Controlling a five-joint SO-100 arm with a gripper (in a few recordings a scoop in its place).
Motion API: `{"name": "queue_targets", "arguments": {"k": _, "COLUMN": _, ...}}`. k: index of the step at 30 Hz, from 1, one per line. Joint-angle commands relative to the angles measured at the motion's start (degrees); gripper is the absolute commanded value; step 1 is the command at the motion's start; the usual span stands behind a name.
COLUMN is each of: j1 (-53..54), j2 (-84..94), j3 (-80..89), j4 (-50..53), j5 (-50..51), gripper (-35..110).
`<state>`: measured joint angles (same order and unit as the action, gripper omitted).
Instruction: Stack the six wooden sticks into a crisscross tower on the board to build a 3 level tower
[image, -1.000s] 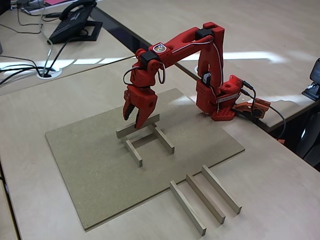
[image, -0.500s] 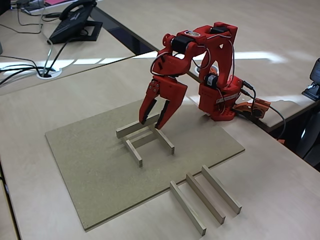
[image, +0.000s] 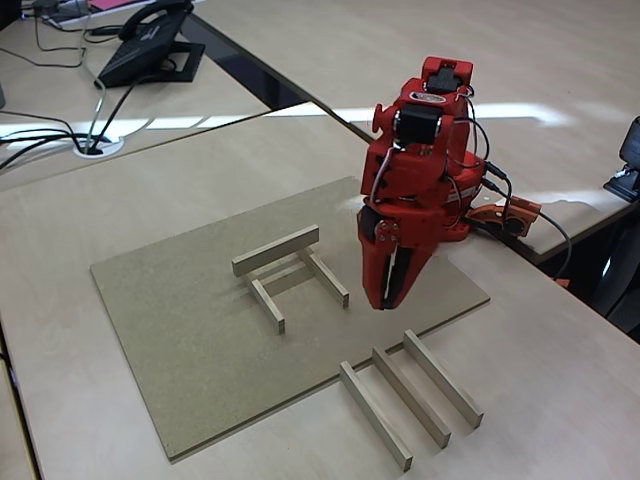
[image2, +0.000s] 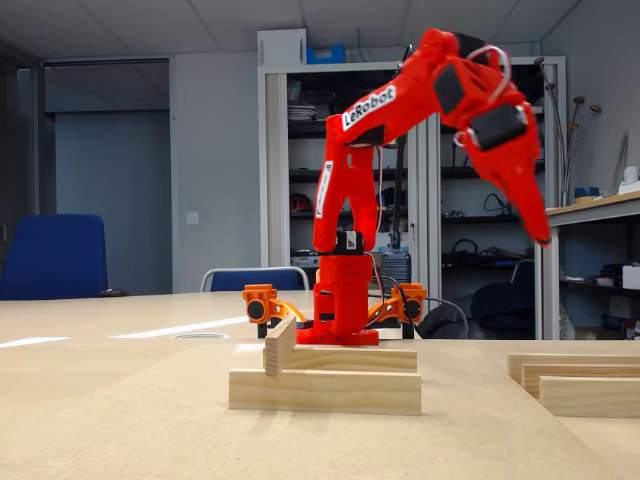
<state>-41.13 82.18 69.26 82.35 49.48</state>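
Three sticks (image: 290, 268) are stacked on the board (image: 180, 330); three more (image: 410, 397) wait just beside it. The gripper (image: 392, 300) hangs above, fingers seemingly together, empty.

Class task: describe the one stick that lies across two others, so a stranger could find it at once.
Find the tan-brown board on the pale desk. Near its middle, two sticks lie parallel, flat on the board. The wanted stick rests crosswise on their far ends in a fixed view, the only one raised off the surface; three more lie side by side on the desk.

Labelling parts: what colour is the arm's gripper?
Red, clearest in a fixed view: gripper.
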Motion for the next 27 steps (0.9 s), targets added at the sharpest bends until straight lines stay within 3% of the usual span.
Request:
{"name": "queue_targets", "arguments": {"k": 1, "j1": -3.1, "j2": -1.7, "j3": -2.5, "j4": 0.5, "j5": -1.3, "gripper": 0}}
{"name": "queue_targets", "arguments": {"k": 5, "j1": -6.2, "j2": -4.3, "j3": -2.5, "j4": 0.3, "j5": -1.8, "gripper": 0}}
{"name": "queue_targets", "arguments": {"k": 15, "j1": -11.2, "j2": -6.3, "j3": -0.4, "j4": 3.2, "j5": 1.8, "gripper": 16}}
{"name": "queue_targets", "arguments": {"k": 27, "j1": -15.6, "j2": -10.4, "j3": -0.4, "j4": 6.1, "j5": 4.6, "gripper": 21}}
